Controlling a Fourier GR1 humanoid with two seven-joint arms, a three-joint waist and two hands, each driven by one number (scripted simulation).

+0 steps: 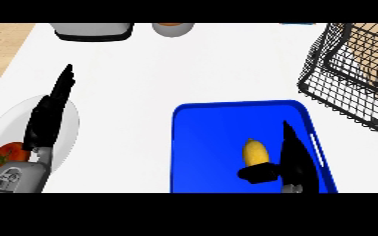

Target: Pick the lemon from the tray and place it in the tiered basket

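A yellow lemon [254, 151] lies on the blue tray [214, 140] in the lower right of the head view. My right hand [294, 156] stands just right of the lemon, fingers straight and pointing away, thumb reaching under the lemon's near end; it is open. The black wire tiered basket [342, 75] stands at the right edge, beyond the tray. My left hand [49, 113] rests open at the left, fingers up, over a white plate.
A white plate [68, 130] with a red tomato [12, 152] lies at the lower left. A grey and black appliance [92, 31] and a small bowl [173, 28] stand along the back edge. White counter lies between plate and tray.
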